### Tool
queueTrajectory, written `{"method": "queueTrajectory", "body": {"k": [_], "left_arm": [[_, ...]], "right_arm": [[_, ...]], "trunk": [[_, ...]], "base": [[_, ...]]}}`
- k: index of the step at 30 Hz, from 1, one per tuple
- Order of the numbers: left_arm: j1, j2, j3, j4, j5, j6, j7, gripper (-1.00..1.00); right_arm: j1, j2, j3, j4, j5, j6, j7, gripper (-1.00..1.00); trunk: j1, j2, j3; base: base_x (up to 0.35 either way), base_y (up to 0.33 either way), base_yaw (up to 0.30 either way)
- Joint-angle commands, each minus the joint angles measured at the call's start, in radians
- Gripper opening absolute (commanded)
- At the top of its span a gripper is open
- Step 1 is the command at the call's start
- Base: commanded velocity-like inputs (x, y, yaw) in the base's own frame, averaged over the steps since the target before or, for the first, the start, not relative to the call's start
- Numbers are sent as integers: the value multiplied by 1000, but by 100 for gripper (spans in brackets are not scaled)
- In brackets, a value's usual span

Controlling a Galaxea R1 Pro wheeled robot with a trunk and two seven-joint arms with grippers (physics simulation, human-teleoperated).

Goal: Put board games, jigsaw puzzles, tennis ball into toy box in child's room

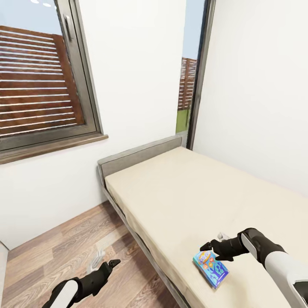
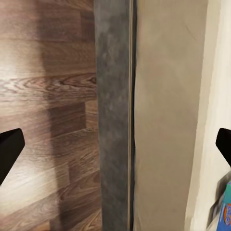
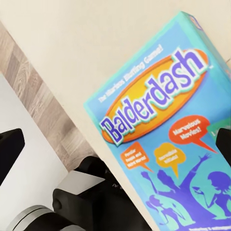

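Blue "Balderdash" board game (image 1: 210, 263) flat on beige bed (image 1: 184, 192), beneath right end effector (image 1: 212, 242).

Both arms wear glossy white shells on the forearms that give way to black, segmented wrist housings. The right tool (image 1: 212, 244) is black with a small white piece at its side. The left tool (image 1: 112, 263) is black too, with slim pointed fingers.
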Motion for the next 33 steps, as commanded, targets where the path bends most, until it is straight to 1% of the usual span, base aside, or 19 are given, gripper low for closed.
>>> {"method": "queueTrajectory", "body": {"k": [1, 15, 18, 20, 21, 22, 23, 27, 33], "left_arm": [[0, 1, -2, 0, 2, 1, 0, 100], [2, -1, -2, 0, 0, -4, 1, 100], [2, -1, -3, 0, -1, -4, 1, 100], [2, -1, -3, 0, -1, -5, 1, 100], [2, -1, -3, 0, -1, -5, 1, 100], [2, -1, -4, 0, -1, -5, 1, 100], [2, -1, -4, 0, -1, -5, 1, 100], [2, -2, -4, 0, -1, -5, 2, 100], [2, -2, -3, 0, -1, -5, 2, 100]], "right_arm": [[0, -1, 8, -1, -9, 5, 0, 100], [0, -1, 8, -2, -9, 5, 0, 100], [-3, -6, 5, -2, -9, 3, -1, 100], [-8, -16, 2, -2, -10, 3, -2, 100], [-11, -38, -2, -4, -11, 2, -2, 100], [-13, -50, -4, -7, -12, 2, -1, 100], [-13, -50, -4, -7, -12, 2, -1, 100], [-17, -93, -8, -26, -15, 4, -1, 100], [-16, -104, -10, -32, -15, 5, -1, 100]], "trunk": [[0, 0, -1], [0, 0, -1], [0, 0, -1], [0, 0, -1], [0, 0, -1], [0, 0, -1], [0, 0, -1], [0, 0, -1], [0, 0, -1]], "base": [[0, 0, 31], [0, 0, 10], [0, 0, 2], [0, 0, 1], [0, 0, 0], [0, 0, 0], [0, 0, 0], [0, 0, 0], [0, 0, 0]]}}
